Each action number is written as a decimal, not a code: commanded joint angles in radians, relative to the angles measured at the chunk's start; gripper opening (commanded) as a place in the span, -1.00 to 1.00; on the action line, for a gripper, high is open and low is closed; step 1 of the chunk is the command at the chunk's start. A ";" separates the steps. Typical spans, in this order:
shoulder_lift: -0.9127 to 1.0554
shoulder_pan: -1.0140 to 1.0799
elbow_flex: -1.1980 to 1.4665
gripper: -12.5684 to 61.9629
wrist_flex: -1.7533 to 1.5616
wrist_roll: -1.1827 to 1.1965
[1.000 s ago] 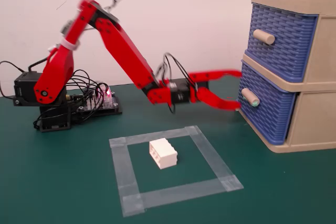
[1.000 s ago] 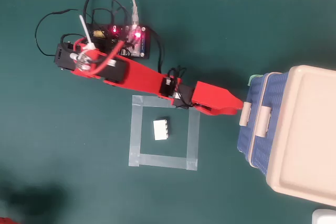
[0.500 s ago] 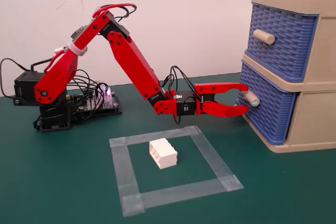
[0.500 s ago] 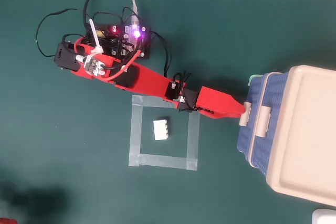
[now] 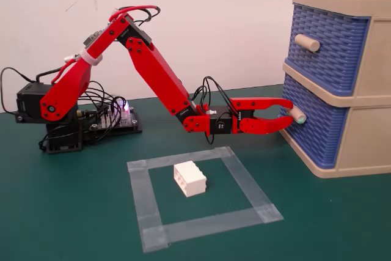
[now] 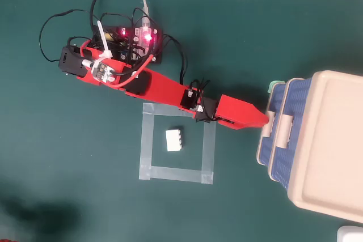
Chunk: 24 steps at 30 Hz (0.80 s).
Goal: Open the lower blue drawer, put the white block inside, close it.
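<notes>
The white block (image 5: 190, 178) (image 6: 173, 140) lies inside a taped square on the green table, dimples to the side. The lower blue drawer (image 5: 314, 132) sits pushed in, in the beige cabinet at the right. Its peg handle (image 5: 299, 115) shows a pale green tip. My red gripper (image 5: 291, 114) (image 6: 265, 122) reaches sideways to that handle. The jaws are almost shut, their tips at the front of the peg. The block is in front of the gripper, down to the left in the fixed view.
The upper blue drawer (image 5: 330, 41), with its beige handle (image 5: 307, 43), is shut above my gripper. A tape square (image 5: 244, 181) marks the mat around the block. The arm base with circuit board and cables (image 5: 113, 117) stands at the back left.
The gripper moved right to the lower drawer's handle and its jaws narrowed at the front of the peg. The block and the upper drawer have not moved; the lower drawer has moved in slightly.
</notes>
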 commanded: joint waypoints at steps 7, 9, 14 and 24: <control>-0.020 -0.015 -0.183 -0.16 -0.012 0.026; -0.051 -0.015 -0.218 -0.16 -0.006 0.026; -0.066 -0.012 -0.236 -0.25 0.032 0.026; -0.008 0.020 -0.149 -0.88 0.117 0.077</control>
